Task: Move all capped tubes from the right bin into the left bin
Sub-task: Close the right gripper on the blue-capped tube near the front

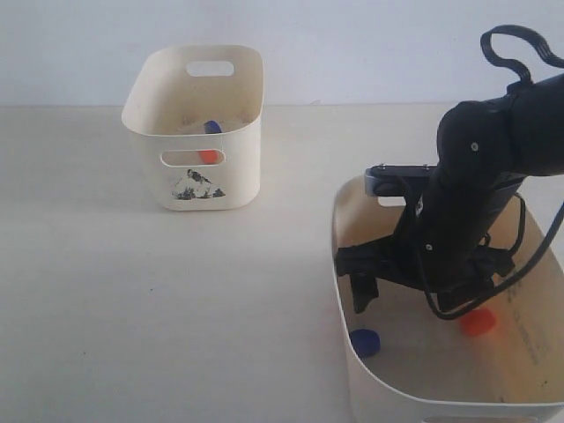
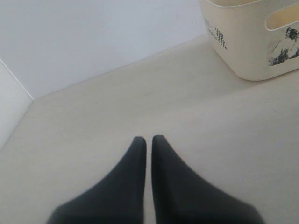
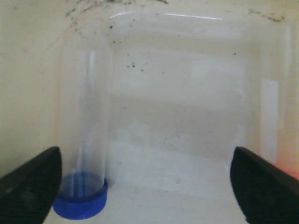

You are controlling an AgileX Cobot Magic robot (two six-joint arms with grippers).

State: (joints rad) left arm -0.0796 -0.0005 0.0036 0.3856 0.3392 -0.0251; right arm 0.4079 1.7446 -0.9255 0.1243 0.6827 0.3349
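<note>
Right gripper (image 3: pixel 147 186): you have it lowered inside the right bin (image 1: pixel 340 231), jaws spread wide and gripping nothing. The blue-capped tube (image 3: pixel 84 140) sits in the gap between the fingers, close to one finger (image 3: pixel 28 186) and well apart from the other (contact cannot be judged from the wrist view). In the exterior view its blue cap (image 1: pixel 365 342) lies on the bin floor by the wall nearer the left bin (image 1: pixel 238 167). An orange-red cap (image 1: pixel 477 322) shows beyond the arm, in the same bin; its tube body is hidden.

Left bin: a blue cap (image 1: pixel 211 127) shows inside, and an orange-red cap (image 1: pixel 208 156) shows through the front slot.

Left gripper (image 2: pixel 149 140): jaws nearly together, only a thin slit between them, holding nothing. It hangs over bare table (image 2: pixel 93 140), with the left bin off to one side.
</note>
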